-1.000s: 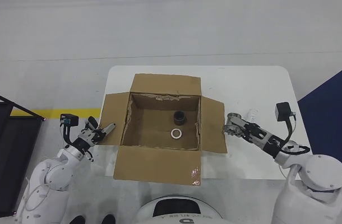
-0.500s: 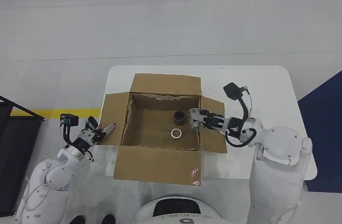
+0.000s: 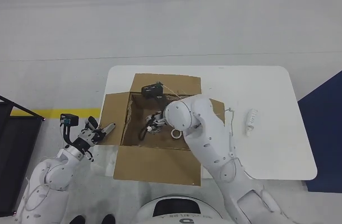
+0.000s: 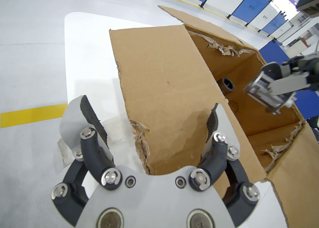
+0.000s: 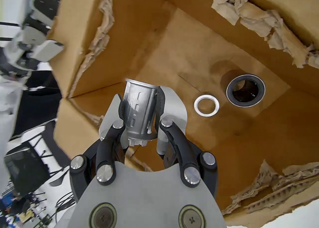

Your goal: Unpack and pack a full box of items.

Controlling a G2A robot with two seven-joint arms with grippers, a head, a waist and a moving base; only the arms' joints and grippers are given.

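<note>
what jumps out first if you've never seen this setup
The big torn cardboard box stands open on the left part of the white table. The right gripper hangs inside it, shut on a silver metal cylinder, with a white ring and a black sleeve on the box floor nearby. The left gripper sits open at the box's left flap.

Both arms have white glossy rounded shells: right arm (image 3: pixel 207 134) mid-frame, left arm (image 3: pixel 50 173) lower left. A black camera block (image 3: pixel 69 119) with a thin cable sits on each wrist. The left gripper (image 4: pixel 148 112) and right gripper (image 5: pixel 140 104) match: silver plate, black links, round silver screws, curved fingers with dark pads.
</note>
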